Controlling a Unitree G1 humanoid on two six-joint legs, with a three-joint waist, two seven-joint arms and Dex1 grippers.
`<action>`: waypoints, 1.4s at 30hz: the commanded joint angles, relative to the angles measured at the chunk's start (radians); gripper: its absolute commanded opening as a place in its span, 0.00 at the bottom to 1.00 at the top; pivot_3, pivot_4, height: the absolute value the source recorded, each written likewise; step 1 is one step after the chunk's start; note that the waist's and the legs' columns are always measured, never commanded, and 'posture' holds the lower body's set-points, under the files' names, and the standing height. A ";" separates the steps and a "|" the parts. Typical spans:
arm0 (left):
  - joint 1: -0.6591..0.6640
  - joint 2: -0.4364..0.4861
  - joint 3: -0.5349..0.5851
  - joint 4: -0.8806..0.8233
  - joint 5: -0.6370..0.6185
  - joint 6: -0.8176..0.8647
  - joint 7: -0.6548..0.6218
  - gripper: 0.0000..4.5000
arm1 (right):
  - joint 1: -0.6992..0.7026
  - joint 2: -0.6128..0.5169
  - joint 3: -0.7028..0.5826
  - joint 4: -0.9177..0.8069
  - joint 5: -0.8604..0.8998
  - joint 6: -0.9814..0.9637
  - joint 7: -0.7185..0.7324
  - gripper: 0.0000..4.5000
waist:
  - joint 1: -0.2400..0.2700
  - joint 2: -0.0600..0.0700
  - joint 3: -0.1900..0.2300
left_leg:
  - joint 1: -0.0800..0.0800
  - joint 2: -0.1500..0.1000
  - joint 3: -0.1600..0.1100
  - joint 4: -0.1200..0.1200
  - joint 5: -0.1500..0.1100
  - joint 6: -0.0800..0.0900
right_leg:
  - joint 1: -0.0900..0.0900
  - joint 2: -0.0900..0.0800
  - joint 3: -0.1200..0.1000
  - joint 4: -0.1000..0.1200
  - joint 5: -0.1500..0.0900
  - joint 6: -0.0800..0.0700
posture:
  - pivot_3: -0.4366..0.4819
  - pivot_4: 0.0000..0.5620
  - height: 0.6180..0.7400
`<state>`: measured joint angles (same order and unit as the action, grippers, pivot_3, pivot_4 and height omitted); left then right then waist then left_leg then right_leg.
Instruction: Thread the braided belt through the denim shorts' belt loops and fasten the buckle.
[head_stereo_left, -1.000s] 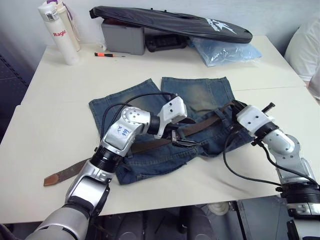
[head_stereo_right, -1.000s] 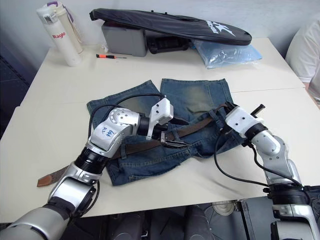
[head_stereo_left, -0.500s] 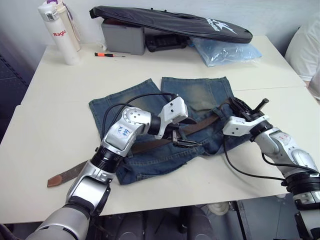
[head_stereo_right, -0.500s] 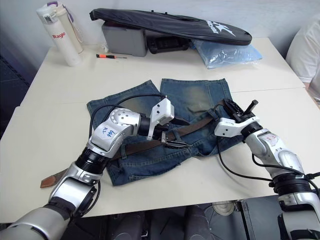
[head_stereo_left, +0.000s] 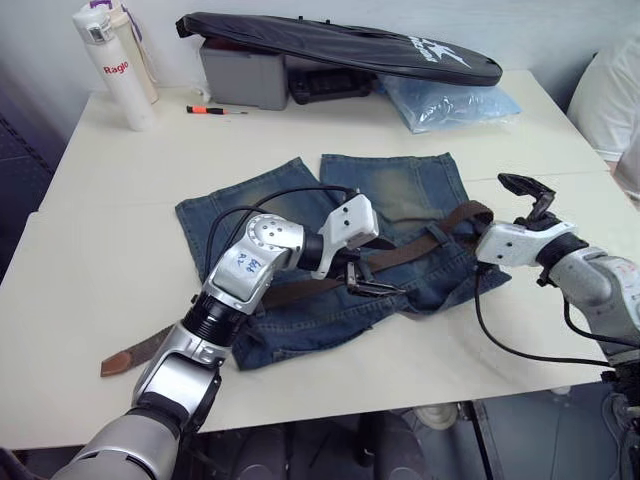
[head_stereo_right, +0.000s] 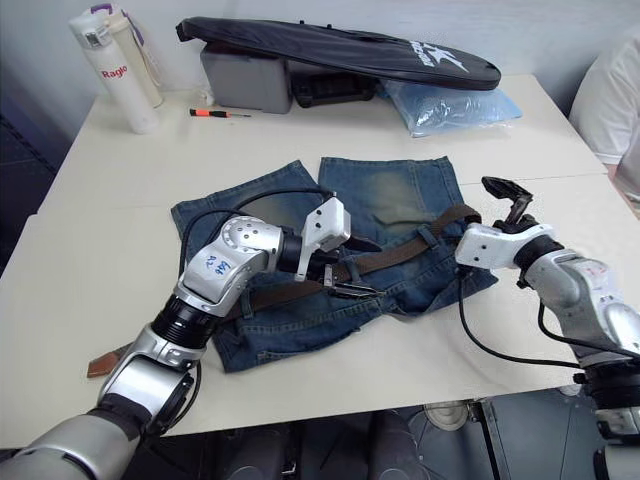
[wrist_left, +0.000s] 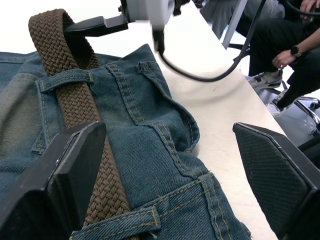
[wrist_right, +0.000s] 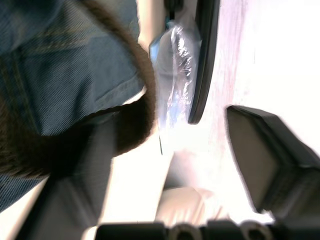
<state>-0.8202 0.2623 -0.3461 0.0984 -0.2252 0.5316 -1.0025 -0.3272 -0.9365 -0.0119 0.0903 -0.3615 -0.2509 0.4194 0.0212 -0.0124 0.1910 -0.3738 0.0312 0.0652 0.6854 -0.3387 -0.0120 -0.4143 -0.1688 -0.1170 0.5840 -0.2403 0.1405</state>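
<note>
The denim shorts (head_stereo_left: 400, 190) lie flat mid-table, waistband toward me. The braided belt (head_stereo_left: 425, 238) runs along the waistband and passes under a belt loop (wrist_left: 65, 80). Its tan tip (head_stereo_left: 125, 355) trails on the table at the left, and its other end curls at the shorts' right edge (head_stereo_left: 478, 210). The buckle is hidden. My left gripper (head_stereo_left: 382, 266) hovers open over the waistband and belt, holding nothing. My right gripper (head_stereo_left: 525, 195) stands open at the belt's curled end, one finger inside the curl.
At the back stand two white bottles (head_stereo_left: 115, 65), an orange screwdriver (head_stereo_left: 215, 109), a grey case (head_stereo_left: 245, 75), a long black bag (head_stereo_left: 340, 45) and a plastic bag (head_stereo_left: 450, 100). A person in white (head_stereo_left: 615, 100) sits at the right edge.
My right gripper has opened, let go of the belt's end and shifted to the right. The belt slid slightly rightward. The left arm has not moved.
</note>
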 joint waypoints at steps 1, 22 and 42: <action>-0.026 0.009 0.008 -0.002 0.000 -0.018 -0.020 1.00 | 0.033 -0.045 -0.085 -0.137 0.219 0.126 0.214 0.98 | 0.003 0.000 0.000 | 0.000 0.000 0.000 0.000 0.000 0.000 | 0.000 0.000 0.000 0.000 0.000 0.000 | 0.48 0.27 1.00; 0.400 0.698 0.582 -0.261 -0.326 0.283 -0.311 1.00 | -0.156 -0.069 0.018 -0.557 1.110 1.369 0.506 0.98 | 0.000 0.001 0.001 | 0.000 0.002 -0.001 0.000 -0.002 0.000 | -0.001 0.001 0.000 0.001 -0.001 -0.002 | 0.48 0.27 1.00; 0.834 0.691 0.600 -0.185 -0.106 -0.081 -0.156 1.00 | -0.320 0.002 0.240 -0.311 0.886 1.234 0.574 0.01 | -0.021 0.001 0.001 | -0.003 0.002 0.005 -0.001 -0.003 -0.002 | -0.010 0.001 0.002 0.006 -0.002 -0.004 | 0.48 0.27 1.00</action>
<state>0.0370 0.9548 0.2821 -0.1111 -0.3608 0.4865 -1.1696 -0.6450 -0.9305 0.2422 -0.2069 0.5366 0.9988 0.9880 0.0002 -0.0115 0.1919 -0.3768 0.0334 0.0706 0.6841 -0.3422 -0.0136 -0.4253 -0.1678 -0.1144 0.5902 -0.2421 0.1363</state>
